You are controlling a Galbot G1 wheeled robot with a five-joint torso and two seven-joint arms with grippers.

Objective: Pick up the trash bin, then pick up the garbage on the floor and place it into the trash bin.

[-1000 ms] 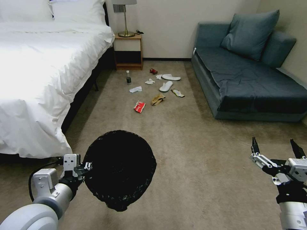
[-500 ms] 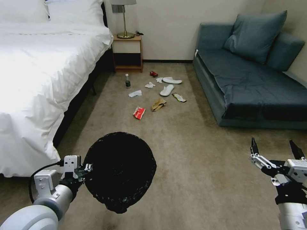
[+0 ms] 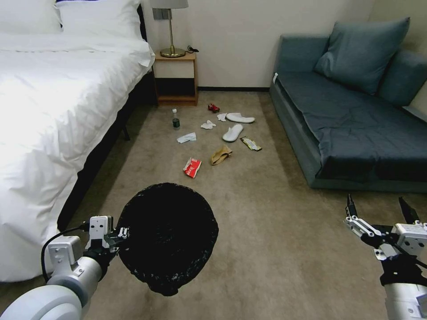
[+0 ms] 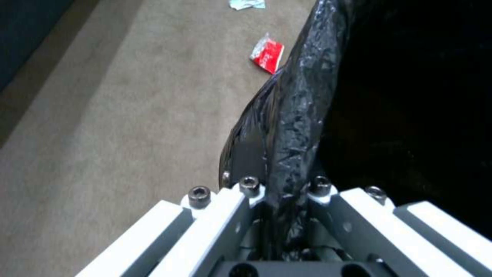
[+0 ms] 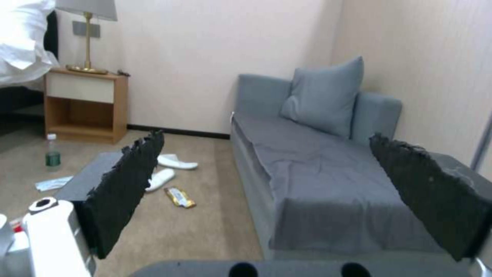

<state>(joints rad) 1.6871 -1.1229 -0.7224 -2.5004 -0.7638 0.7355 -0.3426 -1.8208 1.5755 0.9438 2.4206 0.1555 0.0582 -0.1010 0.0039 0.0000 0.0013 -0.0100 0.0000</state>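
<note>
No writing is legible. The trash bin [image 3: 168,235] rim is clamped by the left gripper [image 3: 119,233]; the right gripper [image 3: 378,212] is spread wide, empty. Scattered garbage lies toward twelve o'clock.

The robot has driven forward, bringing the garbage [image 3: 213,138] on the floor [image 3: 275,249] nearer.

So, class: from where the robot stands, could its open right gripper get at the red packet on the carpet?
Probably not yet. The right gripper hangs open well short of the red packet; bare floor lies between, nothing blocking.
</note>
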